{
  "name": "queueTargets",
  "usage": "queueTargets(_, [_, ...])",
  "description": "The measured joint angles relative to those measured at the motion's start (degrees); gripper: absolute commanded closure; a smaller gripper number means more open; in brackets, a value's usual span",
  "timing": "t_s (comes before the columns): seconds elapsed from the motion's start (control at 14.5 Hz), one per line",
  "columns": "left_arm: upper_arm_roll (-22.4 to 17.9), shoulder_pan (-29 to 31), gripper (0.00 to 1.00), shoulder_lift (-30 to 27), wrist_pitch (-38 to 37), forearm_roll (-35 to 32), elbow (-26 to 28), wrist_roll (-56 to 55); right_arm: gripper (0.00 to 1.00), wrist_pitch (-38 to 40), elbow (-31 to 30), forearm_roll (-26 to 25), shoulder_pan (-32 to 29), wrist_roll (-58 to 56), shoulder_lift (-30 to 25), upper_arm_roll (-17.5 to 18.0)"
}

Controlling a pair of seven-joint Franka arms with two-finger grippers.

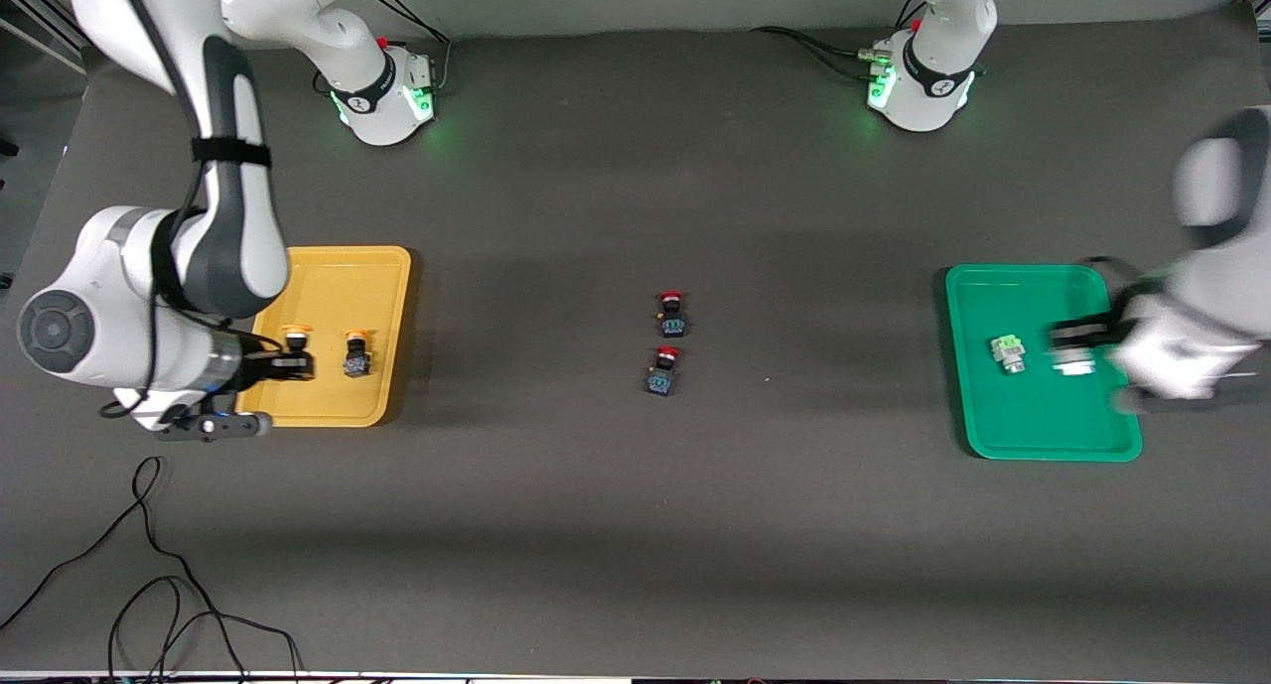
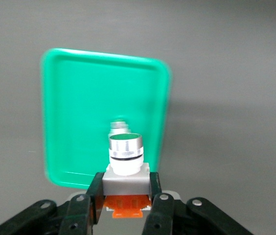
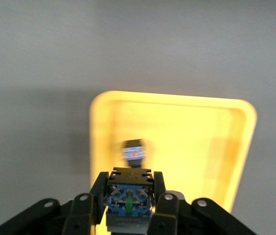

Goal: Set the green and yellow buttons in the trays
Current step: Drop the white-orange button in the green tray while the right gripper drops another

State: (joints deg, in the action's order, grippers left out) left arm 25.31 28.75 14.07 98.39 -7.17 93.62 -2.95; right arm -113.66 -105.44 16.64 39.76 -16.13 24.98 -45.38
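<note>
1. Table [image 1: 635, 525]: dark grey mat with 2 trays, 1 toward each arm's end, and 2 red-capped switches near the middle.
2. Yellow tray [image 1: 382, 267]: lies toward the right arm's end of the table. Inside it sits 1 yellow-capped button [image 1: 356, 353] with a black-blue body, resting on the tray floor. The right wrist view shows the same tray [image 3: 226, 147] with that button [image 3: 133, 152] blurred on it.
3. Right gripper [image 1: 295, 363]: held over the yellow tray, beside the resting button. Its jaws are closed on a second yellow-capped button [image 1: 296, 338]; the right wrist view shows the gripper [image 3: 129, 196] with its fingers [image 3: 98, 188] pressed against the blue-black body [image 3: 129, 198] on both sides.
4. Green tray [image 1: 1033, 436]: lies toward the left arm's end of the table. On its floor rests 1 white-silver button [image 1: 1009, 352] with a pale green top. In the left wrist view the tray [image 2: 79, 98] appears with that button [image 2: 118, 126] blurred upon it.
5. Left gripper [image 1: 1074, 351]: held over the green tray, beside the resting button and motion-blurred in the front view. Its jaws clamp a second white-silver button [image 1: 1072, 364]. The left wrist view shows the gripper [image 2: 126, 188], its fingers [image 2: 95, 191] flanking the silver body [image 2: 125, 161], which has a green cap and an orange base.
6. Red-capped switches: 2 black-blue switches stand close together mid-table, well apart from both trays, one [image 1: 672, 312] farther from the front camera than the other [image 1: 663, 370].
</note>
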Motion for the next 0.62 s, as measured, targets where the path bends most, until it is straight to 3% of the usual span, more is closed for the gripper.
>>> queueTargets(0.14, [-0.1, 6.4, 0.78, 0.1, 1.4, -1.1, 1.1, 7.7, 1.00, -9.3, -7.0, 0.0, 0.0, -4.3, 0.1, -0.1])
queueTargets(0.28, [-0.1, 9.2, 0.78, 0.4, 7.9, -2.8, 5.1, 9.8, 1.00, -17.8, -13.2, 1.3, 0.1, -7.3, 0.4, 0.0])
queueTargets(0.41, [-0.1, 10.3, 0.77, 1.2, 18.8, -4.1, 12.8, 9.8, 1.00, -23.3, -17.8, 6.0, 0.1, -12.4, 0.9, 0.1])
queueTargets(0.62, [-0.2, 12.6, 0.76, 4.4, 34.6, -8.1, 24.6, 9.8, 1.00, -25.5, -19.7, 10.8, 0.2, -17.7, 1.9, 0.2])
